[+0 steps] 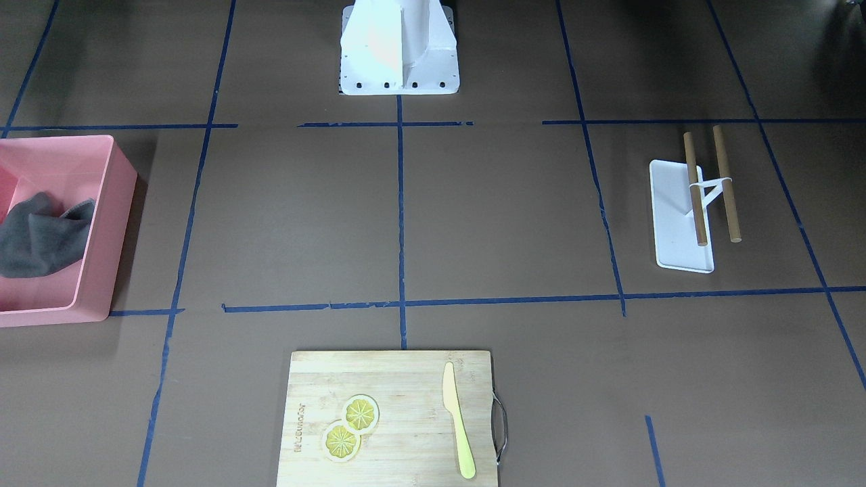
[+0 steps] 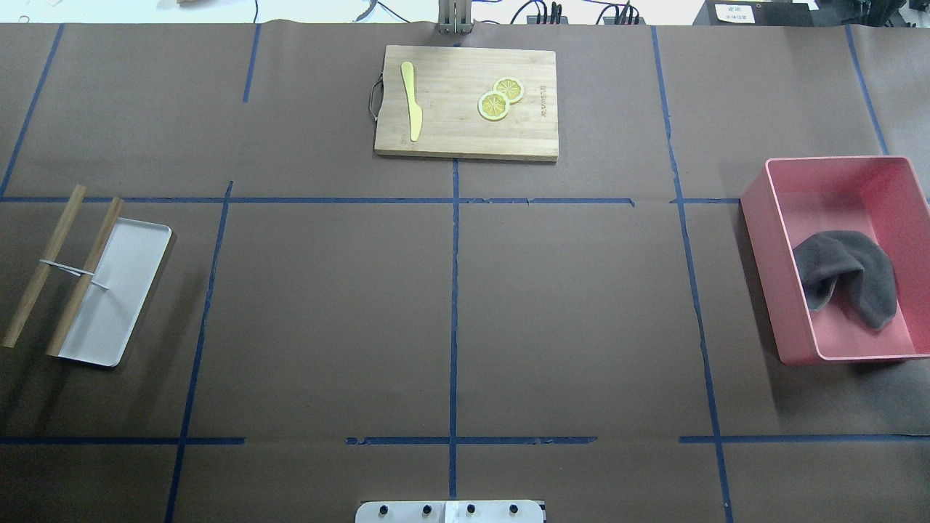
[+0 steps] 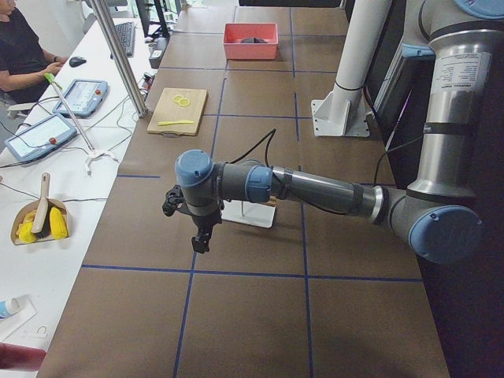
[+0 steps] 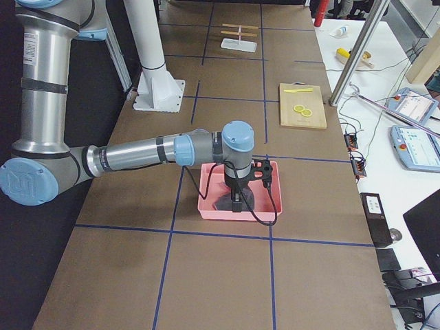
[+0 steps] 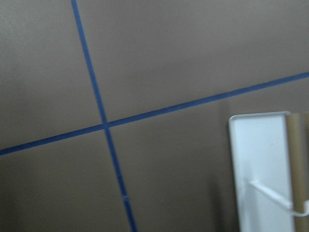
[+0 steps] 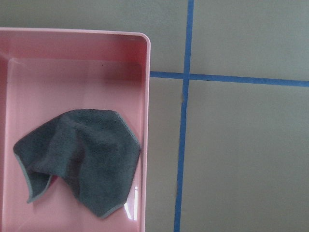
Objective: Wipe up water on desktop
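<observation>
The desktop (image 2: 327,305) is a wide dark-brown surface with blue tape lines; I see no water on it in any view. A grey cloth (image 2: 846,280) lies crumpled in a pink bin (image 2: 755,211) at the robot's right; the right wrist view shows the cloth (image 6: 82,159) from above. My right gripper (image 4: 236,203) hangs over the bin in the exterior right view only. My left gripper (image 3: 201,239) hangs above the desktop beside a white rack (image 3: 248,214), in the exterior left view only. I cannot tell whether either is open or shut.
The white rack (image 2: 109,298) with two wooden rods stands at the robot's left. A bamboo cutting board (image 2: 465,138) with two lemon slices (image 2: 501,98) and a yellow knife (image 2: 411,102) lies at the far middle edge. The robot's white base (image 1: 399,51) stands behind.
</observation>
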`<state>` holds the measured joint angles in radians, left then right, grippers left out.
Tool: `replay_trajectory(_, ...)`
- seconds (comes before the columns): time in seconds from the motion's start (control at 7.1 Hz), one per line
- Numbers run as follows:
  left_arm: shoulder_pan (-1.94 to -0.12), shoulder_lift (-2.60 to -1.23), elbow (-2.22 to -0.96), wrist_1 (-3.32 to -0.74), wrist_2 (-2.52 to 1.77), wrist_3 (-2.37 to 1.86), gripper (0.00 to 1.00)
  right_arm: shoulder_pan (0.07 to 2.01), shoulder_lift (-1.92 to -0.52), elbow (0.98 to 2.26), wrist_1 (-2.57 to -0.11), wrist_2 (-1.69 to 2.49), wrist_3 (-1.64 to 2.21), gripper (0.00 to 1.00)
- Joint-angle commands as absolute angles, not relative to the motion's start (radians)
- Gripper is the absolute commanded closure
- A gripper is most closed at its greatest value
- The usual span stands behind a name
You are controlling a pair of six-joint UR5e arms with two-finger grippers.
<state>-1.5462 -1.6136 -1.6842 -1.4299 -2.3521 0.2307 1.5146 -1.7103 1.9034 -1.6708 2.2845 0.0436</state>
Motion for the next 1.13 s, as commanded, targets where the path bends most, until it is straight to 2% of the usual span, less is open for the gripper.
replay_trajectory(0.0,-1.555,-1.609,-1.649,-1.42,-2.358,0.238,0.0,1.534,-1.716,1.855,-1.68,2.286,-0.017,0.0)
replay_trajectory(0.99,-1.551,-1.579,-1.615,-1.437,-2.388,0.146,0.0,1.532,-1.717,1.83,-1.68,2.295,-0.002,0.0)
